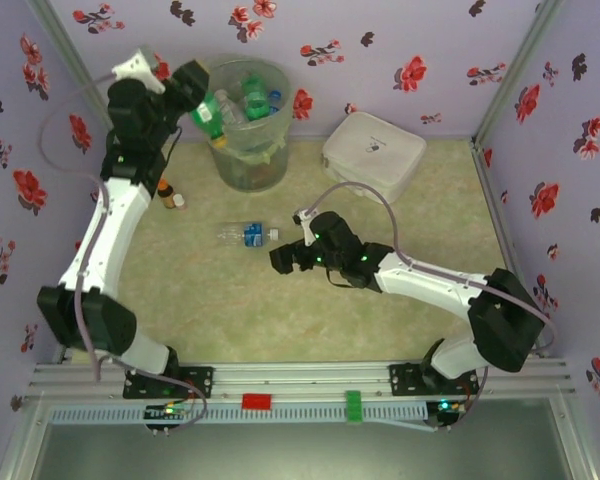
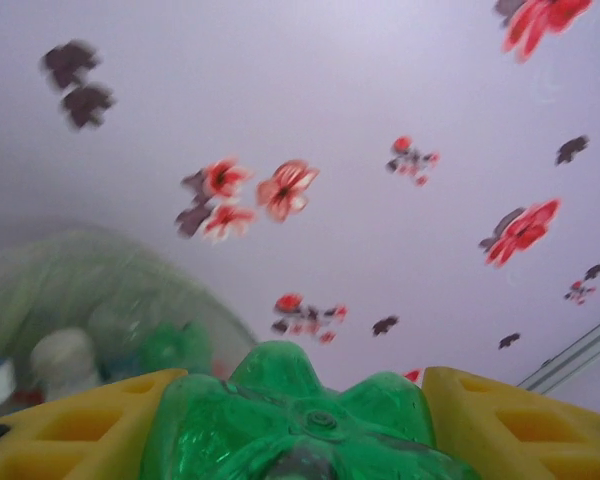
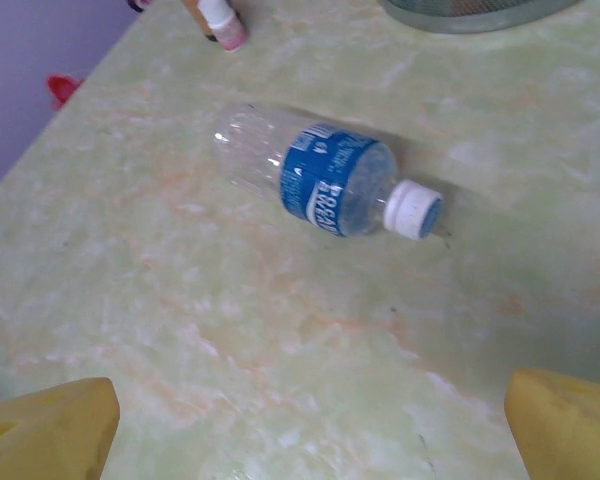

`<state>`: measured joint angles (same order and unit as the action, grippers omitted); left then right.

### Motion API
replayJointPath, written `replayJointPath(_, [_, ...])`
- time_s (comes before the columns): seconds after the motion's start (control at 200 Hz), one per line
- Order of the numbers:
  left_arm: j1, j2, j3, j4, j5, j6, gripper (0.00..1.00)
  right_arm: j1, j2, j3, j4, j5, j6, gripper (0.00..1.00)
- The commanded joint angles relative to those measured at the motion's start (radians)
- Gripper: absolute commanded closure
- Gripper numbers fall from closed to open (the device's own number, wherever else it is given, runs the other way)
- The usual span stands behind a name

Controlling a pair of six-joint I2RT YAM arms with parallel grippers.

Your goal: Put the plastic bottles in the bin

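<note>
Left gripper [image 2: 305,432] is up at the left rim of the bin [image 1: 277,150], pinching a green bottle [image 1: 208,114]. In the left wrist view the bottle's lobed base sits tight between the two yellow fingers [image 2: 70,432], touching both, with the floral wall [image 2: 380,120] behind it. From above, the green bottle hangs across the bin's rim, part of it over the opening.

The bin stands at the far side of the table [image 1: 400,290], left of centre, with a pale green liner [image 1: 270,152] folded over its edge. Several bottles already lie inside [image 1: 252,98]: clear ones with blue labels and at least one green. The exact count is unclear.

Right gripper [image 1: 280,258] is low over the middle of the table with jaws spread wide and nothing between them. Its yellow fingertips [image 3: 50,432] sit at the bottom corners of the right wrist view.

A clear bottle [image 3: 320,185] with a blue label and white cap lies on its side on the table, just beyond the right gripper and apart from it, cap pointing right.

A small orange bottle [image 1: 166,192] lies near the left arm, in front and to the left of the bin. A flat white box [image 1: 373,152] sits to the right of the bin, apart from it.
</note>
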<state>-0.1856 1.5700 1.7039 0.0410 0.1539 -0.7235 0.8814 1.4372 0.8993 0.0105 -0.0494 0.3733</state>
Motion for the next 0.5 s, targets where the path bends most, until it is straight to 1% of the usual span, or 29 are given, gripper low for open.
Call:
replayJointPath(0.0, [0.014, 0.130, 0.177, -0.067, 0.076, 0.036, 0.78, -0.006, -0.054, -0.024, -0.030, 0.074, -0.015, 0.00])
replayJointPath(0.135, [0.021, 0.312, 0.396, -0.109, 0.076, 0.045, 0.78, -0.006, -0.096, -0.049, -0.023, 0.099, -0.011, 0.00])
replayJointPath(0.265, [0.024, 0.457, 0.532, -0.129, 0.076, 0.010, 0.77, -0.005, -0.133, -0.048, -0.060, 0.116, -0.023, 0.00])
replayJointPath(0.355, [0.025, 0.545, 0.615, -0.192, 0.074, 0.009, 0.77, -0.007, -0.157, -0.059, -0.067, 0.135, -0.028, 0.00])
replayJointPath(0.445, [0.025, 0.598, 0.649, -0.233, 0.070, 0.012, 0.70, -0.006, -0.175, -0.070, -0.065, 0.148, -0.030, 0.00])
replayJointPath(0.495, [0.026, 0.612, 0.654, -0.242, 0.070, 0.006, 0.62, -0.006, -0.181, -0.075, -0.062, 0.149, -0.030, 0.00])
